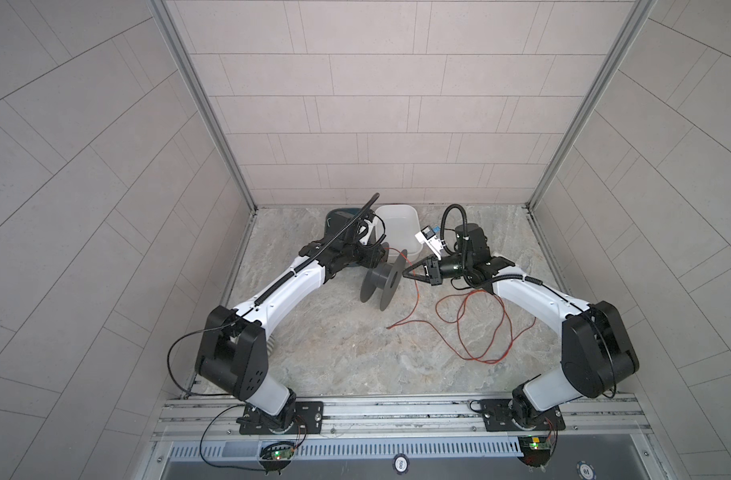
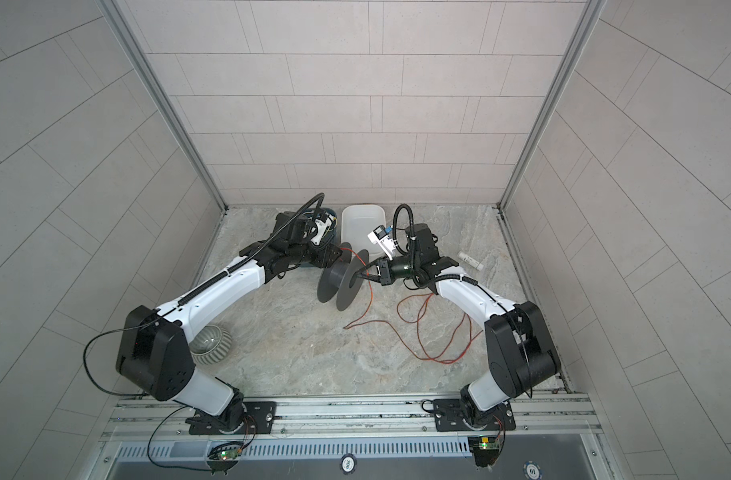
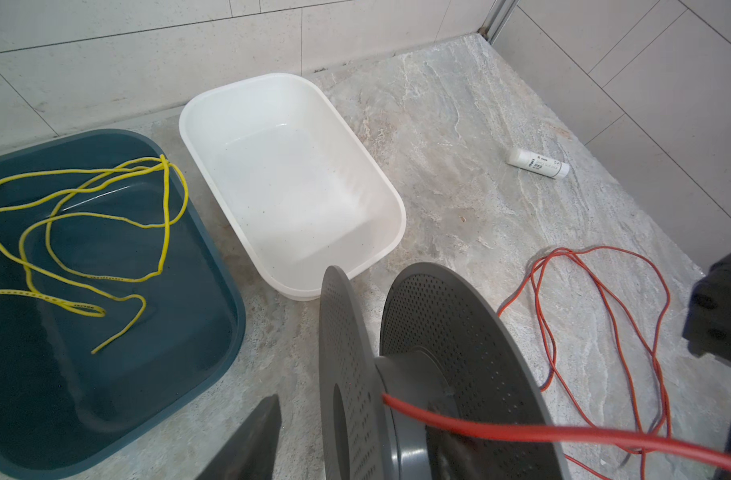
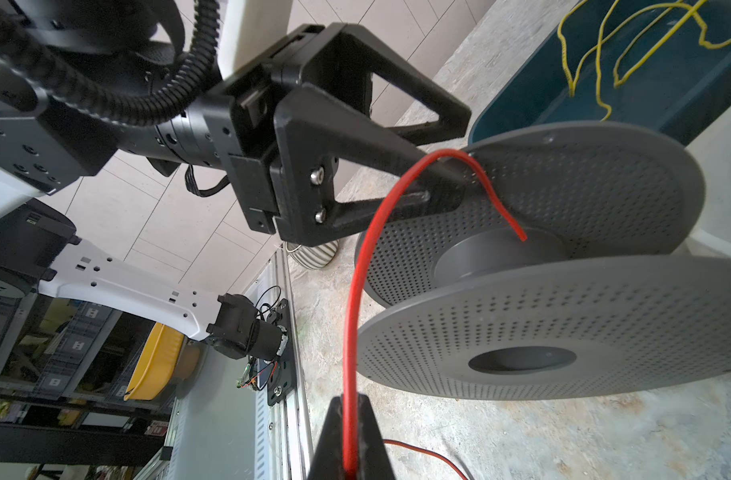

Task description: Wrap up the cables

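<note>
A grey perforated spool (image 1: 382,280) (image 2: 343,278) (image 3: 459,353) (image 4: 563,332) stands on its rims mid-table. The red-orange cable (image 1: 480,328) (image 2: 438,332) (image 3: 605,291) lies in loose loops on the right. My right gripper (image 1: 405,274) (image 2: 361,274) (image 4: 349,419) is shut on the cable (image 4: 355,311) beside the spool. From there the cable arcs over one left finger, and its end touches the hub. My left gripper (image 1: 372,257) (image 2: 330,257) (image 3: 355,453) (image 4: 467,147) is open, straddling the spool's far flange, with one finger between the flanges.
A white tub (image 1: 401,224) (image 3: 293,178) and a teal tub (image 3: 231,291) holding a yellow wire (image 3: 106,216) stand behind the spool. A white glue stick (image 2: 474,262) (image 3: 538,164) lies at the far right. A striped bowl (image 2: 210,345) sits by the left arm.
</note>
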